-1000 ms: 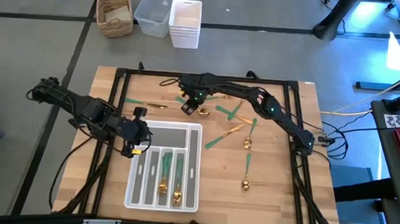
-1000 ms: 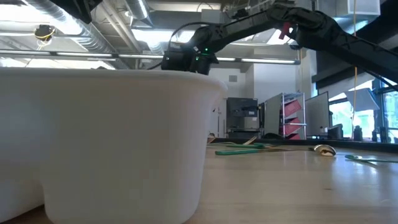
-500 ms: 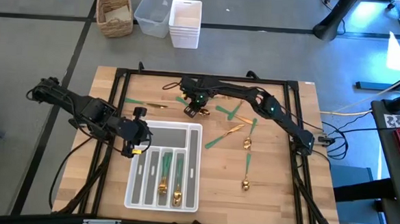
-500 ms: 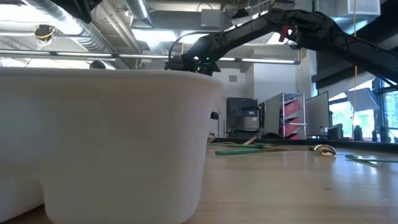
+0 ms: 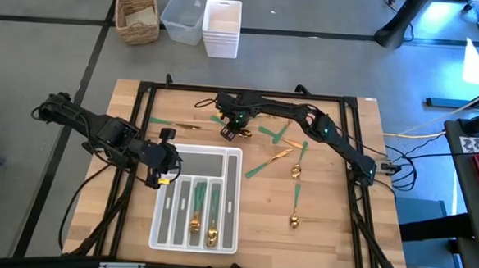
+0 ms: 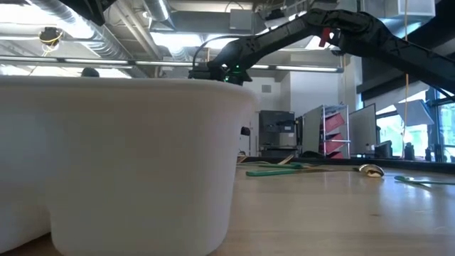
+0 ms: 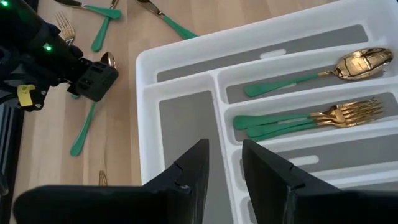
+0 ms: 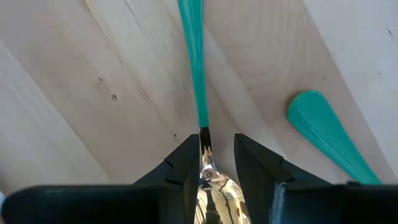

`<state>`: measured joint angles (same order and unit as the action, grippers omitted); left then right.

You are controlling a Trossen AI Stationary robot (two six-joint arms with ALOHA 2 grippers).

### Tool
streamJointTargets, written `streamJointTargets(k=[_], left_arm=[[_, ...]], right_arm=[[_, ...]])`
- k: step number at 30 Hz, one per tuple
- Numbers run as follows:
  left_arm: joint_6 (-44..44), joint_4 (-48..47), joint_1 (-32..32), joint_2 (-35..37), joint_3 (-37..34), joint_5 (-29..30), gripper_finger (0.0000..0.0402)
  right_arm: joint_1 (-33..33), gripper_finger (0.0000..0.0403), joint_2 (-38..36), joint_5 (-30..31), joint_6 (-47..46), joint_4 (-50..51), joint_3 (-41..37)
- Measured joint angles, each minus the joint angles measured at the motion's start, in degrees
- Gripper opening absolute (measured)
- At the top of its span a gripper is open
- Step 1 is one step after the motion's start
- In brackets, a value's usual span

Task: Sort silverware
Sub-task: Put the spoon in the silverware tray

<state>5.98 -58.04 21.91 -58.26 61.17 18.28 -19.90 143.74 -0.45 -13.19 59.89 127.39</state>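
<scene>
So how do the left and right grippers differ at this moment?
The left gripper hangs over the white tray's empty wide compartment with nothing between its fingers. The right gripper is down at the table's far side, its fingers straddling a spoon that lies on the wood. Both have their fingers only slightly apart.
</scene>
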Motion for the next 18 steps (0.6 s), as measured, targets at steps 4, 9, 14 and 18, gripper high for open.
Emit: streamJointTargets(k=[4,9,14,18], left_arm=[[0.02,0.0,0.0,0.0,0.0,0.0,0.009],[0.04,0.0,0.0,0.0,0.0,0.0,0.009],[0.04,0.0,0.0,0.0,0.0,0.0,0.009],[0.04,0.0,0.0,0.0,0.0,0.0,0.009]], right_arm=[[0.0,0.0095,0.0,0.42,0.0,0.01,0.0],[0.0,0.0053,0.0,0.92,-0.02,0.03,0.0],[0.0,0.0008,-0.04,0.85,0.0,0.02,0.0],[0.0,0.001,-0.07,0.31,-0.02,0.03,0.0]])
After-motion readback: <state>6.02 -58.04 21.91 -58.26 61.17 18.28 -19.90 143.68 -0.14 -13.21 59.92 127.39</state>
